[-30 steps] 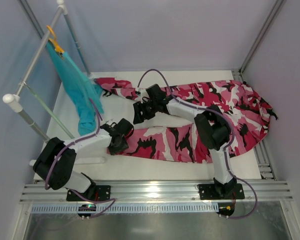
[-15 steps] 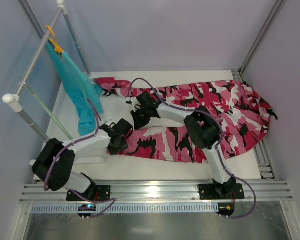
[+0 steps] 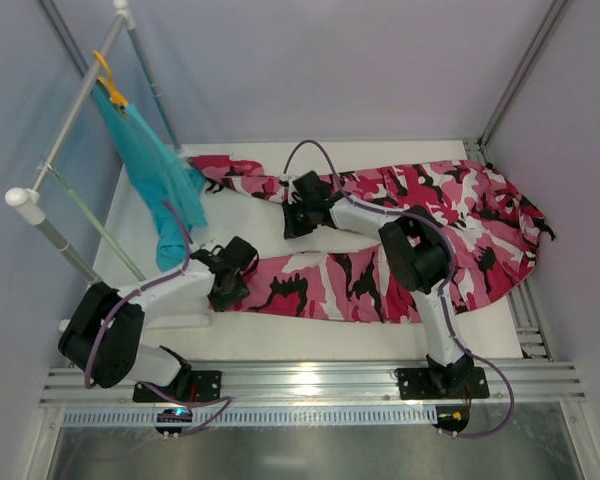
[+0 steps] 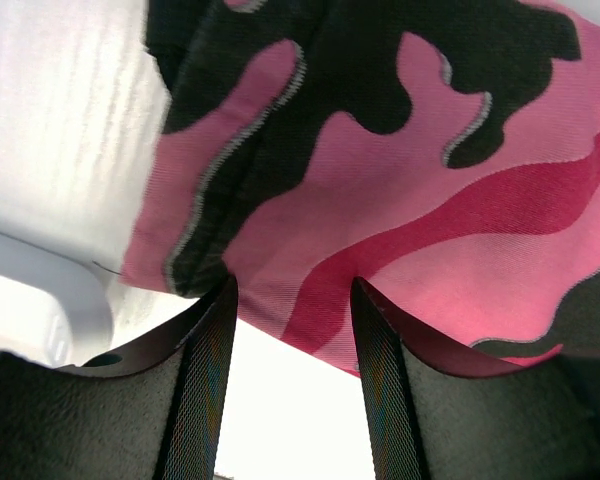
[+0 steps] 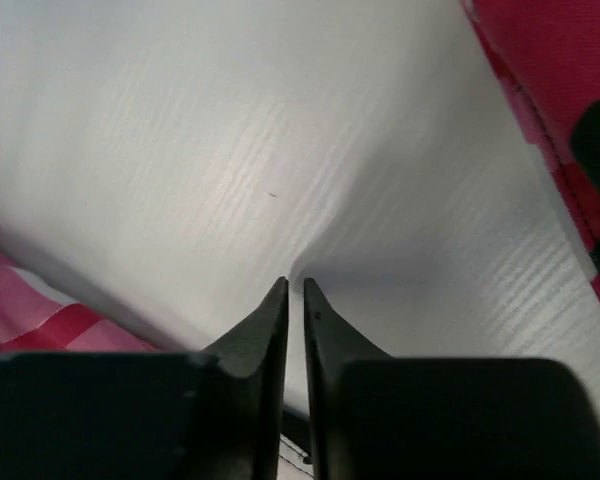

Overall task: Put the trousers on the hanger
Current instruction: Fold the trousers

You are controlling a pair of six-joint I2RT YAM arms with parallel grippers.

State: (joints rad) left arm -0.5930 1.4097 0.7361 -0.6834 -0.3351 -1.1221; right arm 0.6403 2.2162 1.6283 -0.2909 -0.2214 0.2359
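trousers: the pink camo trousers (image 3: 480, 210) lie flat across the white table (image 3: 250, 335). The waist end is bunched over on the right. Both legs run off to the left, one toward the back and one nearer the arm bases.

hanger: the skinny mint-green hanger (image 3: 99, 225) is way over on the left, slanting down beside the white tube rack (image 3: 75, 105). It's clear of the trousers and of both grippers.

left gripper: the left gripper (image 3: 223, 290) sits right at the cuff end of the nearer leg. In its wrist view (image 4: 292, 290) the fingers are spread apart. The hem edge sits just at the tips, and the cloth (image 4: 430, 200) stretches away beyond them. Bare table shows in the gap, so it isn't clamped on anything.

right gripper: the right gripper (image 3: 296, 222) is down on the bare strip of table between the two legs. Up close (image 5: 292, 285) the fingers are pressed together, with a little crease in the white surface at the tips. Camo cloth (image 5: 540, 60) shows off to both sides, but none is between the fingers.

rest: a teal garment (image 3: 160, 180) hangs from an orange hanger (image 3: 108, 85) on the rack, just beside the far leg's end.
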